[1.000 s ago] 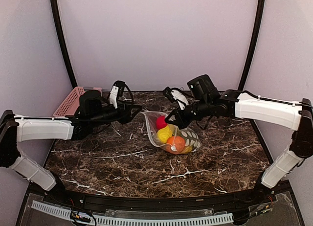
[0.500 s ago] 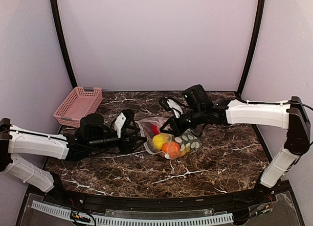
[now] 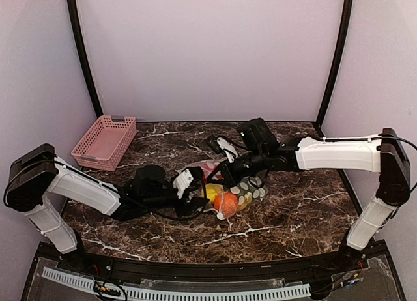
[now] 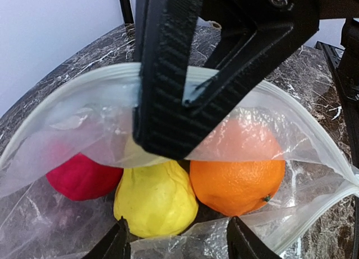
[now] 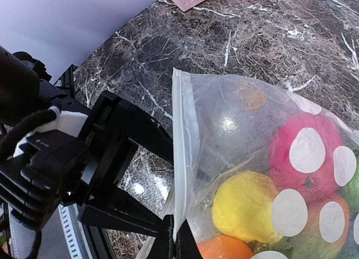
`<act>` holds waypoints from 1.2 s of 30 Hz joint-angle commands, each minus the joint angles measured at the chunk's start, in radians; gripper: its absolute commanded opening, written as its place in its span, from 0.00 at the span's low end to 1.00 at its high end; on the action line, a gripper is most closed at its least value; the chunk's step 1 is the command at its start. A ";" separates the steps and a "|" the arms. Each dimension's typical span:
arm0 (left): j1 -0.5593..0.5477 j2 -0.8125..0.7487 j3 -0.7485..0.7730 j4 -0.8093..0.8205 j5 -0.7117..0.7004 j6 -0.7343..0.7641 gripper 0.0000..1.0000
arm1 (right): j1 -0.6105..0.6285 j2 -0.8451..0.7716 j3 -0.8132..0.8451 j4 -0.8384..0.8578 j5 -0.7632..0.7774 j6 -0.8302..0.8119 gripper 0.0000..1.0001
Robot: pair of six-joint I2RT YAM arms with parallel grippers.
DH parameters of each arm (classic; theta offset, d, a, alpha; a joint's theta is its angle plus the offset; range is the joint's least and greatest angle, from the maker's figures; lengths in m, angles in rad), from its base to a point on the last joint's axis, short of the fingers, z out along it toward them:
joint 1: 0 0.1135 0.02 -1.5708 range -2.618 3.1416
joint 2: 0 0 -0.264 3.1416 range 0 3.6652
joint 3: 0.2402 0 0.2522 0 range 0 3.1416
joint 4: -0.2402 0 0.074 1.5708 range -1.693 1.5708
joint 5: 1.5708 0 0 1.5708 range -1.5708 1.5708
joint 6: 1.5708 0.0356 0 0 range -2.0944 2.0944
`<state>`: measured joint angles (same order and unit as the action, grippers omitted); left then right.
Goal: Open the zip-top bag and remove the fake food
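Pinching the rim of the zip-top bag (image 5: 241, 119), the right gripper (image 5: 175, 239) was clamped tight on the plastic, I'd guess to keep the mouth propped up and gaping. The left gripper (image 4: 168, 200), jaws spread and empty, sat right at that opening, aimed at the fake food (image 4: 238, 180) inside. The bag lay mid-table (image 3: 293, 216) between both arms.
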<state>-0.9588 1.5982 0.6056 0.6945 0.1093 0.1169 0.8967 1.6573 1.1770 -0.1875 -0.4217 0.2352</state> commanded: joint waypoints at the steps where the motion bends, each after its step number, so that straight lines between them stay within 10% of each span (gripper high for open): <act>1: -0.009 0.061 0.020 0.121 -0.023 0.088 0.57 | 0.009 0.013 -0.004 0.045 -0.020 0.019 0.00; 36: -0.006 0.370 0.182 0.130 -0.067 0.108 0.67 | 0.008 0.024 -0.046 0.063 0.002 0.023 0.00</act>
<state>-0.9623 1.9530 0.7597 0.8742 0.0402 0.2230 0.8757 1.6859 1.1313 -0.1848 -0.3687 0.2642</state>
